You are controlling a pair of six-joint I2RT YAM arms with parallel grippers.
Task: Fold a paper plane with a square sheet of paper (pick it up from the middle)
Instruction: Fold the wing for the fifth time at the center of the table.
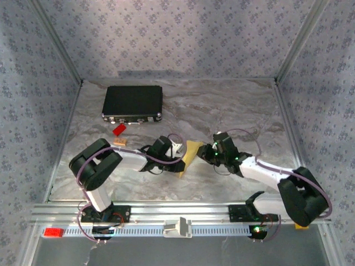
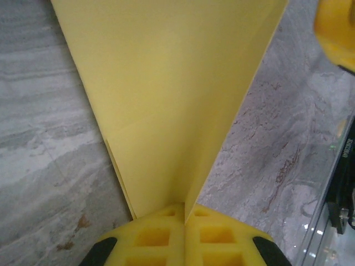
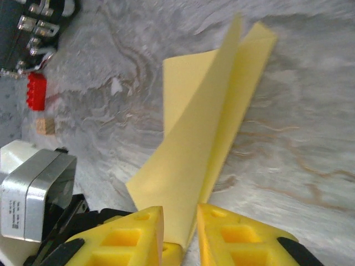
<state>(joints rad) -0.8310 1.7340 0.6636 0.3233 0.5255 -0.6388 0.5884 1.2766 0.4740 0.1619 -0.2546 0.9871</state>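
Note:
The pale-yellow sheet of paper [image 1: 191,155] is folded along a centre crease and stands on edge between the two arms, its layers fanning apart away from the crease. My left gripper [image 2: 184,213] is shut on the folded edge of the sheet [image 2: 166,100]. My right gripper [image 3: 180,221] is beside the sheet [image 3: 205,127]. Its jaws stand apart, with no paper between them. In the top view the left gripper [image 1: 180,152] and right gripper [image 1: 206,153] meet at the paper.
A black case [image 1: 133,103] lies at the back left. A small red brick [image 1: 118,129] and a tan block [image 1: 120,142] sit just in front of it, beside the left arm. Metal frame rails run along the table's sides.

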